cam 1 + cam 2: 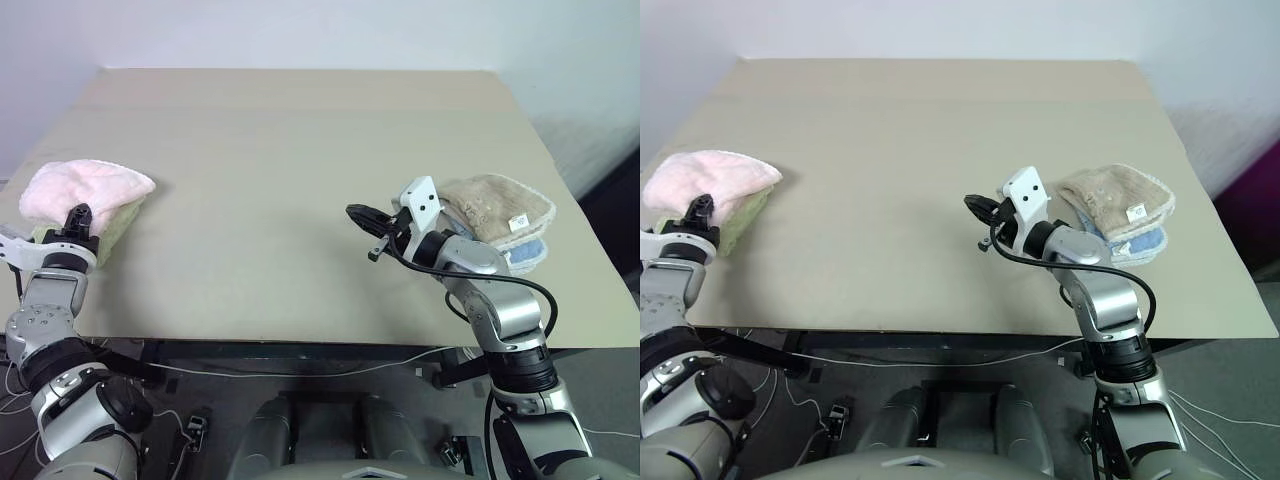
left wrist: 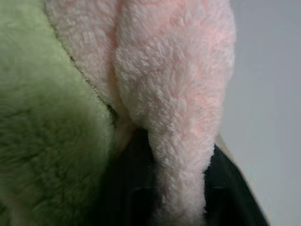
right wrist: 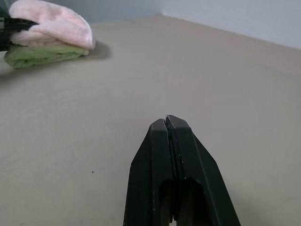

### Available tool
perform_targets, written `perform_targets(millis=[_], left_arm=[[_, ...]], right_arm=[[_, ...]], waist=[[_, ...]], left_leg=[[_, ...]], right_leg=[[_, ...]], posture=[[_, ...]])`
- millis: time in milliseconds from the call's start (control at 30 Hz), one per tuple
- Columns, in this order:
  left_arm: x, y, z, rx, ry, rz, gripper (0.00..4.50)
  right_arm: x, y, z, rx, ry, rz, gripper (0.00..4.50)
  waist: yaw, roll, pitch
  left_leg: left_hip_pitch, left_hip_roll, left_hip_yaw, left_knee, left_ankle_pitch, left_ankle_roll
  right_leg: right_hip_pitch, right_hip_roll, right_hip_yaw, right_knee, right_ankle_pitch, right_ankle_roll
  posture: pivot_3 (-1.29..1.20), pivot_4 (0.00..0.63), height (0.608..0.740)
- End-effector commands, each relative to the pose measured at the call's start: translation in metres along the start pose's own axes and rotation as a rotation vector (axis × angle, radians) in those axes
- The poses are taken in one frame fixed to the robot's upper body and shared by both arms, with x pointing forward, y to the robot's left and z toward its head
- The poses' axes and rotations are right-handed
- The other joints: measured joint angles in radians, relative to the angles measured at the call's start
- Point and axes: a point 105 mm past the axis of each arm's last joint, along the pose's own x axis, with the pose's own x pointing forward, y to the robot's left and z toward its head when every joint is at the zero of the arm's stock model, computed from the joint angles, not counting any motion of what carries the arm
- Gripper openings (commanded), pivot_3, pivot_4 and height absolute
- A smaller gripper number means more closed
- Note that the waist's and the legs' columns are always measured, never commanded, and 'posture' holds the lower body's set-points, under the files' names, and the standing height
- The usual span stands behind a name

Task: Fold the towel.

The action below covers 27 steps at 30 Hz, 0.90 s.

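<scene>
Black fingers of your right gripper [image 3: 170,123] sit pressed fully together with nothing between them, held over bare tabletop just in front of you and pointing across toward your left. Note that your left gripper [image 1: 78,217] is at the near left edge of the table [image 1: 300,150], its fingers [image 2: 134,188] standing partly apart on either side of a fold of the towel [image 1: 80,188]; from the wrist view you cannot tell whether they are pinching that fold or merely bracketing it, as the pink cloth hangs down between them and hides the tips. You will find the towel bunched into a soft pink mound at that left edge, lying on top of a light-green folded towel [image 1: 118,226], which shows beneath it along the side nearer you and toward the table's middle. Over on your right, just beyond the right gripper's wrist, a beige folded towel [image 1: 497,207] with a small white tag rests on a pale blue folded cloth [image 1: 528,256], both close to the right edge. Beyond these the tabletop runs on to a pale wall [image 1: 300,30].
</scene>
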Motion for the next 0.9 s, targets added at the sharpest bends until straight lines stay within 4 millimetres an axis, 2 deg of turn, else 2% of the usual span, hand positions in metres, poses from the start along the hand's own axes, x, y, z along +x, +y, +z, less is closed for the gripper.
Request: perform_targets(millis=[33,233,367,500,600,667,733,800,900], left_arm=[[-0.01,-0.009,0.024,-0.014,-0.093,-0.039,2.52],[-0.022,-0.013,0.035,-0.021,-0.141,-0.061,4.49],[-0.03,-0.014,0.038,0.022,-0.153,-0.048,4.49],[-0.044,-0.026,0.061,0.017,-0.249,-0.116,4.49],[-0.054,-0.049,0.065,0.101,-0.251,-0.226,4.49],[-0.061,-0.074,0.051,0.204,-0.183,-0.34,4.49],[-0.065,-0.09,0.037,0.279,-0.118,-0.414,4.49],[-0.067,-0.108,0.005,0.409,-0.007,-0.482,4.49],[-0.067,-0.122,-0.045,0.637,0.152,-0.563,4.49]], right_arm=[[0.003,0.002,0.008,-0.02,-0.033,0.021,0.0],[0.007,0.004,0.006,-0.018,-0.027,0.042,0.0],[0.01,0.006,0.005,-0.018,-0.026,0.059,0.0],[0.013,0.007,0.005,-0.021,-0.022,0.077,0.0],[0.014,0.006,0.005,-0.021,-0.022,0.085,0.0],[0.015,0.006,0.005,-0.021,-0.021,0.091,0.0],[0.016,0.005,0.005,-0.021,-0.021,0.092,0.0],[0.013,0.0,0.005,-0.016,-0.023,0.074,0.0],[0.007,-0.011,0.004,-0.007,-0.03,0.032,0.0]], waist=[[0.0,0.0,0.0],[0.0,0.0,0.0],[0.0,0.0,0.0],[0.0,0.0,0.0],[0.0,0.0,0.0],[0.0,0.0,0.0],[0.004,0.0,0.0],[0.006,0.0,0.0],[0.007,0.0,0.0]], left_leg=[[0.0,0.0,0.0,0.0,0.0,0.0],[0.0,0.0,0.0,0.0,0.0,0.0],[0.0,0.0,0.0,0.0,0.0,0.0],[0.0,0.0,0.0,0.0,0.0,0.0],[0.0,0.0,0.0,0.0,0.0,0.0],[0.0,0.0,0.0,0.0,0.0,0.0],[0.0,0.0,0.0,0.0,0.0,0.0],[0.0,0.0,0.0,0.0,0.0,0.0],[0.0,-0.001,0.0,0.0,0.0,0.0]], right_leg=[[0.0,0.0,0.0,0.0,0.0,0.0],[0.0,0.0,0.0,0.0,0.0,0.0],[0.0,0.0,0.0,0.0,0.0,0.0],[0.0,0.0,0.0,0.0,0.0,0.0],[0.0,0.0,0.0,0.0,0.0,0.0],[0.0,0.0,0.0,0.0,0.0,0.0],[0.001,0.0,0.0,-0.001,0.0,0.0],[0.001,0.0,0.0,-0.001,0.0,0.0],[0.002,0.0,0.0,-0.001,0.0,0.0]], posture=[[0.0,0.15,0.74],[0.0,0.15,0.74],[0.0,0.15,0.74],[0.0,0.15,0.74],[0.0,0.15,0.74],[0.0,0.15,0.74],[0.0,0.15,0.74],[0.0,0.15,0.74],[0.0,0.15,0.74]])
